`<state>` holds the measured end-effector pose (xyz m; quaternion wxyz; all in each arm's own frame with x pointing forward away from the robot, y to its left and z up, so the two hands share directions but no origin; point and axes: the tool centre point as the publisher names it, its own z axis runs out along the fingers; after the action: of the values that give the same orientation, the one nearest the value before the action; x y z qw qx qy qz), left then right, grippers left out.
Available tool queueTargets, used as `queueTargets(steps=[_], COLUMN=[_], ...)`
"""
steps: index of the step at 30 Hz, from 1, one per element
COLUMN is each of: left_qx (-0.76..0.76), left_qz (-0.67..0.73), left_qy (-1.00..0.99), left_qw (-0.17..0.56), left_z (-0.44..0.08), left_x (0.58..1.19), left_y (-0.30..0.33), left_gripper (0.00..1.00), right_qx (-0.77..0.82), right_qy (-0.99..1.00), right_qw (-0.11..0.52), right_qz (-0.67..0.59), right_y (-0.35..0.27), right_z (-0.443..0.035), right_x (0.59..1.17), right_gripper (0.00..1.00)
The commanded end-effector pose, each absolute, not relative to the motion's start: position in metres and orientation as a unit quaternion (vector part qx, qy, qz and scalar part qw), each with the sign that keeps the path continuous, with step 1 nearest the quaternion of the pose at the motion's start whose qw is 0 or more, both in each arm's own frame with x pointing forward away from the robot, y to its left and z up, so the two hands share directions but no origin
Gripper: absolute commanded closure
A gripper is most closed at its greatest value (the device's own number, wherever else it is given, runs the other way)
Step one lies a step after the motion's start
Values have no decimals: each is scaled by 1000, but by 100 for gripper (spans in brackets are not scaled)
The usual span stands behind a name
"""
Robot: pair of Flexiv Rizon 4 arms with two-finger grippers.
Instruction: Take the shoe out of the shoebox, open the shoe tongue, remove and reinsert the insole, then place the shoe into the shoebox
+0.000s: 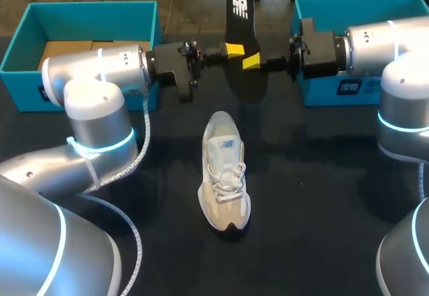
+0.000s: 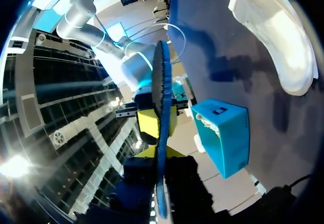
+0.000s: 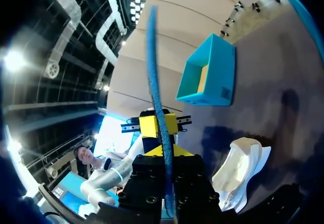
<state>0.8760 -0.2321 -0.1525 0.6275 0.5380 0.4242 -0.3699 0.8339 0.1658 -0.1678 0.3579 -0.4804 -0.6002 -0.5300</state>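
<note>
head view, insole: black insole (image 1: 239,15) held upright in the air, behind the shoe (image 1: 224,175).
head view, tools: left tool (image 1: 234,49) and right tool (image 1: 253,61) meet at its lower part, one from each side.
head view, shoe: flat on the bench (image 1: 308,202), mid, laces up, outside both the left teal box (image 1: 87,5) and the right teal box (image 1: 362,1).
left wrist view: insole (image 2: 162,82) edge-on, left tool (image 2: 161,153) clamped on it; right tool (image 2: 157,122) just ahead.
right wrist view: right tool (image 3: 164,152) clamped on the insole (image 3: 154,57); shoe (image 3: 238,173) beside.
done, I'd say: shoe out, insole out.
left: reinsert insole, box the shoe.
</note>
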Motion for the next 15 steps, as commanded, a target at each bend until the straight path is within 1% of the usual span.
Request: queueTargets(steps=[1, 11, 12, 15], left_qx=[541, 515, 490, 459], left_qz=[-374, -427, -449, -467], left_qy=[439, 502, 526, 559], left_qw=[611, 548, 530, 509], left_z=[-150, -154, -158, -165], left_x=[881, 874, 873, 873], left_y=[-226, -197, -193, -187], left_gripper=[0, 0, 0, 0], right_qx=[-478, -446, -434, -415], right_qy=[-604, -618, -621, -635], right_qw=[347, 299, 288, 269], right_qz=[-535, -573, -585, -593], right_y=[169, 162, 162, 161], right_z=[-168, -173, -174, -175], right_x=[836, 837, 837, 838], right_gripper=[100, 100, 100, 100])
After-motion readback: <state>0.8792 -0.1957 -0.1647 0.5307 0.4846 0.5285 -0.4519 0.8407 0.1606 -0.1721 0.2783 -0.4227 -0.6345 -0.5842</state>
